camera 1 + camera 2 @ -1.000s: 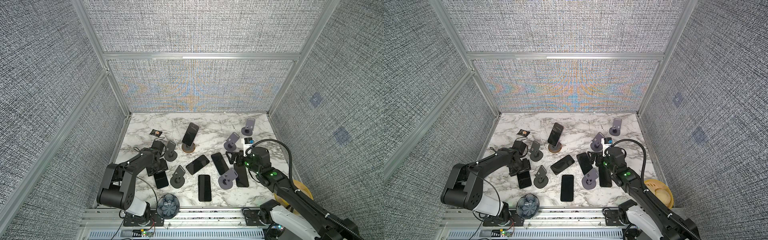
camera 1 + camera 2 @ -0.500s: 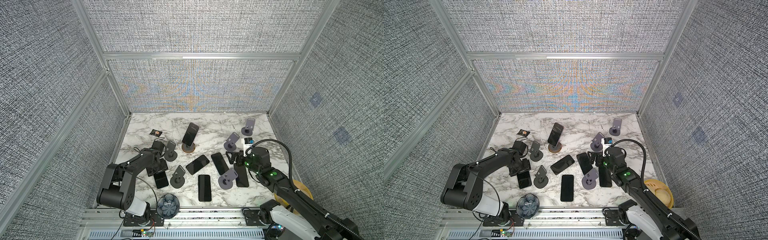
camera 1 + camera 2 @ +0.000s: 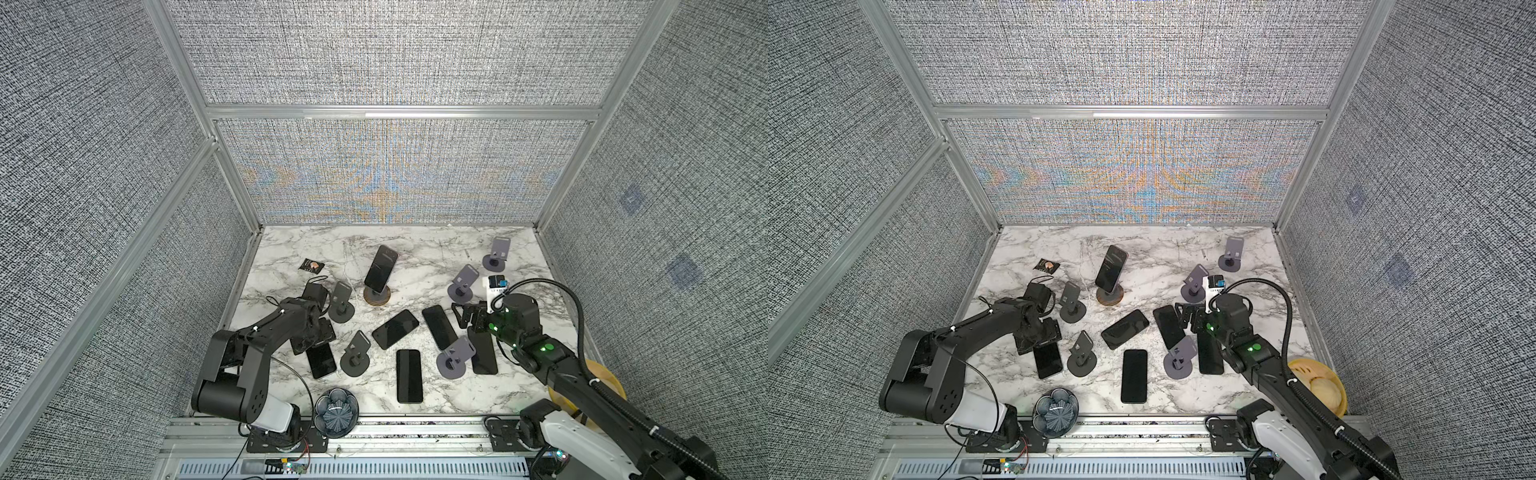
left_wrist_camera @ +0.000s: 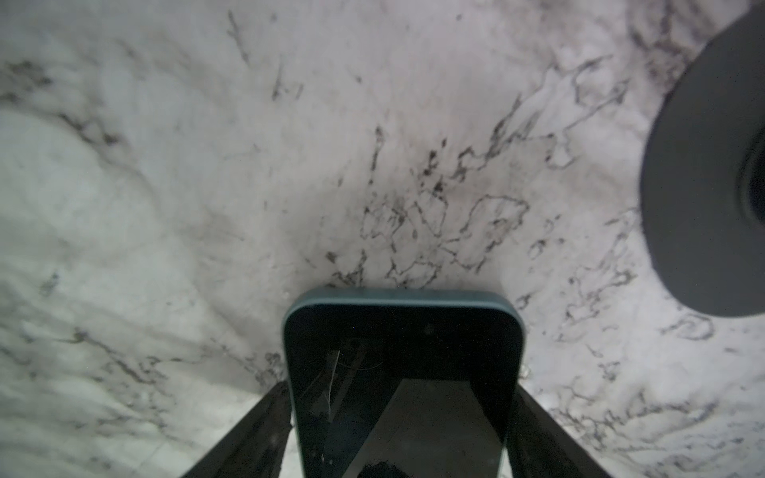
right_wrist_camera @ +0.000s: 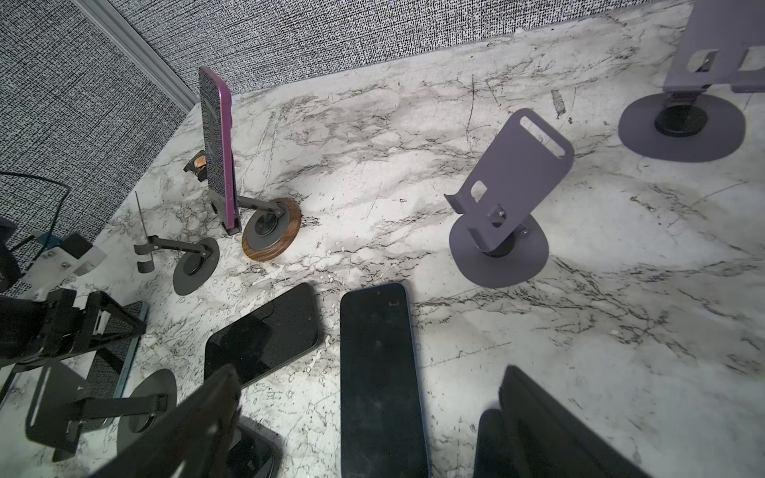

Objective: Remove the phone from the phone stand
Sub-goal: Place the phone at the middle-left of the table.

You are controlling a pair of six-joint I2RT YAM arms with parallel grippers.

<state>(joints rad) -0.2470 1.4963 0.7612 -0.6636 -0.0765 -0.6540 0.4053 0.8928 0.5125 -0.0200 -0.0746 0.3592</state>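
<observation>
— Where do we have the blue-edged phone [image 4: 401, 372]?
— It lies flat on the marble surface [image 3: 415, 257], screen up, near the front left. It is just beside the round base of a dark grey stand [image 3: 354, 358] but does not touch it.
— Which way does it run?
— Its long axis goes front to back, a little slanted. The end with the small dot points toward the back edge, away from our left wrist.
— How does it sit against the left fingers [image 4: 256, 434]?
— It lies between them, with one finger along each long edge and its back end reaching out past the tips. We cannot tell whether they press on it or stand just off it.
— And the right fingers [image 5: 186, 426]?
— They are spread wide and hold nothing, above a dark phone [image 5: 381, 372] that lies flat.
</observation>
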